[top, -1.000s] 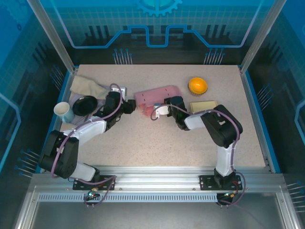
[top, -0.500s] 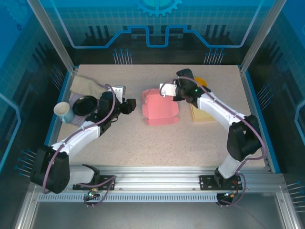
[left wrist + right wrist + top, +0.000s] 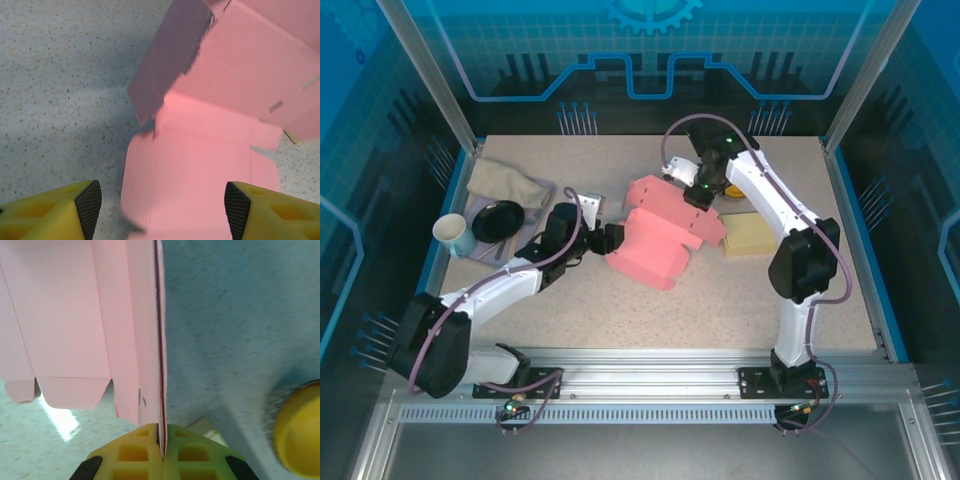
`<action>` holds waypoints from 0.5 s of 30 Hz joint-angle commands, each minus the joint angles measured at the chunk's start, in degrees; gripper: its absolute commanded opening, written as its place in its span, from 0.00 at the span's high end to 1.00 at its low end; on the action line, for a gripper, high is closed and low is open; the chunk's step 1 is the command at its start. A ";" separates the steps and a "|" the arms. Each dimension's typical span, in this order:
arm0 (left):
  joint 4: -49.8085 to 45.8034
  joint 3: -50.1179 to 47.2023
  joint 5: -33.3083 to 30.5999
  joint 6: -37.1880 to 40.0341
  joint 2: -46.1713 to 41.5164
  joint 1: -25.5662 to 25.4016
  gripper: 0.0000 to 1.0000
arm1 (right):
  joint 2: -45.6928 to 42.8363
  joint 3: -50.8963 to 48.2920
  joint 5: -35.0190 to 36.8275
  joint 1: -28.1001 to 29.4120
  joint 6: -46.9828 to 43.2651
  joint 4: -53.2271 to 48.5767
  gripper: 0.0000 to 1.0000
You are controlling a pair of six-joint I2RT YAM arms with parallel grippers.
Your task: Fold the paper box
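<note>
The pink paper box (image 3: 660,238) is partly unfolded at the table's middle, its far side raised and its near flap low. My right gripper (image 3: 698,196) is shut on the box's upper back edge; in the right wrist view the pink sheet (image 3: 75,325) runs edge-on into the pinched fingertips (image 3: 161,437). My left gripper (image 3: 612,240) sits at the box's left end, open. In the left wrist view its yellow fingers (image 3: 89,206) stand wide apart on either side of a flat pink flap (image 3: 200,165), without touching it.
A tan block (image 3: 750,233) lies right of the box, and a yellow bowl (image 3: 297,435) is behind the right arm. At the left are a beige cloth (image 3: 505,183), a black bowl (image 3: 500,220) and a white cup (image 3: 453,233).
The right arm has lifted the box by its back edge and tilted it up. The left gripper has moved right to the box's left flap, and its jaws have widened.
</note>
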 commanded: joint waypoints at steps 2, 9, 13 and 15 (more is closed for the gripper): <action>0.35 4.13 1.91 4.90 4.37 -0.07 0.30 | 2.51 6.28 -11.78 -2.32 6.91 -14.15 1.00; 1.27 4.65 8.66 6.89 7.11 0.04 0.29 | 2.44 5.10 -20.99 -4.09 4.80 -15.61 1.00; 1.00 5.04 8.75 8.84 8.79 0.07 0.29 | 2.93 5.75 -25.95 -4.21 3.37 -16.45 1.00; 0.81 5.47 10.64 9.44 9.40 0.62 0.30 | 3.29 5.73 -27.22 -4.50 2.88 -16.75 1.00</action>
